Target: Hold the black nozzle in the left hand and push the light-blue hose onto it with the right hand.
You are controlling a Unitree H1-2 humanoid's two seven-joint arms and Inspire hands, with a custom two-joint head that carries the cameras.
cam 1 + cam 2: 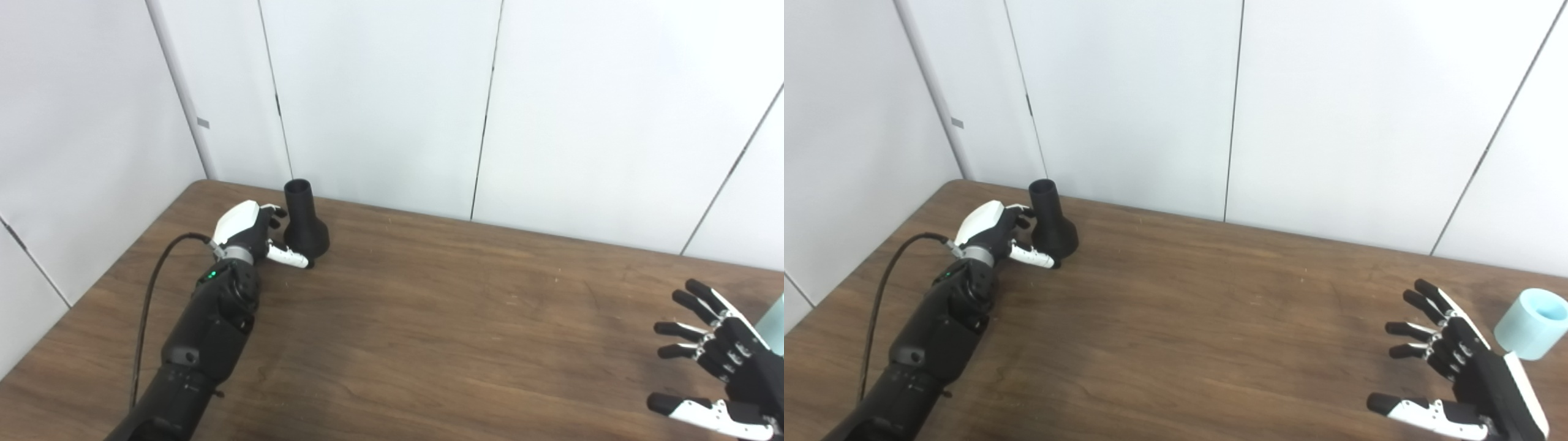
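Observation:
The black nozzle (pixel 304 222) stands upright on the wooden table (pixel 429 318) at the back left, narrow end up. My left hand (pixel 254 233) is right beside it on its left. The fingers (pixel 274 215) reach toward the neck and the thumb (pixel 289 256) lies along the front of the flared base, without a closed grip. The light-blue hose (pixel 1531 323), a short tube, rests near the table's right edge. My right hand (pixel 1448 367) hovers just to its left at the front right, open with fingers spread and nothing in it.
White wall panels (pixel 380 92) rise directly behind the table's back edge, close to the nozzle. A black cable (pixel 153 275) runs along my left forearm. The table's left edge slants close by the left arm.

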